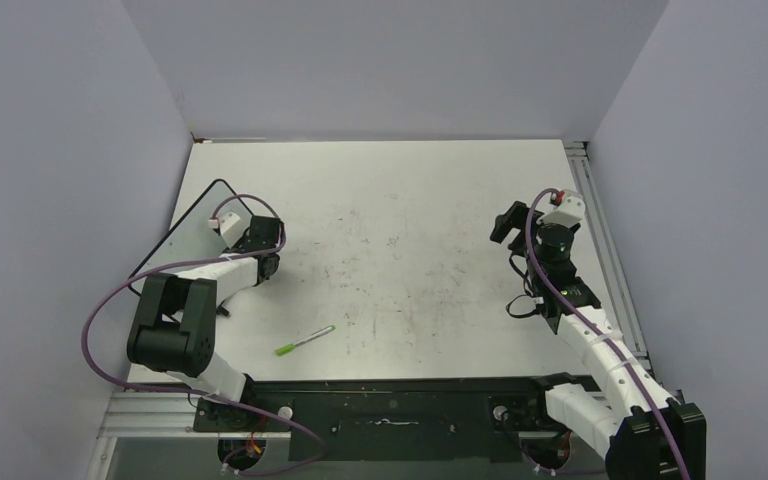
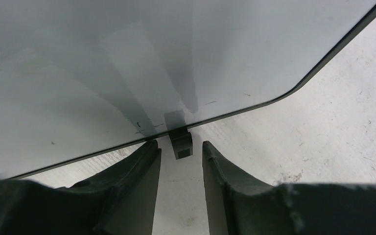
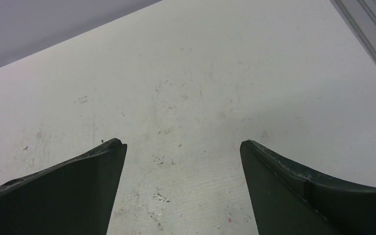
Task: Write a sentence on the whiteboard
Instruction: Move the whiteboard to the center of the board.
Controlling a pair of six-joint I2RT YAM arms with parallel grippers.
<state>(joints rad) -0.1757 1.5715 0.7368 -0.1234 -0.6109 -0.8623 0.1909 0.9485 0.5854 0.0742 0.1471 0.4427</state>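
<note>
One green pen (image 1: 304,341) lies loose (L hand (image 2: 180,145) at whiteboard (image 2: 127,58) edge).

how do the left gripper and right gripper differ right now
Opening: the left gripper's jaws stand narrowly apart; the right gripper's stand wide.
Place: the left gripper sits at the whiteboard's edge, lined up with its black foot; the right gripper is over scuffed tabletop, far from the whiteboard.
Shared: both hold nothing; the green marker lies on the tabletop.
</note>
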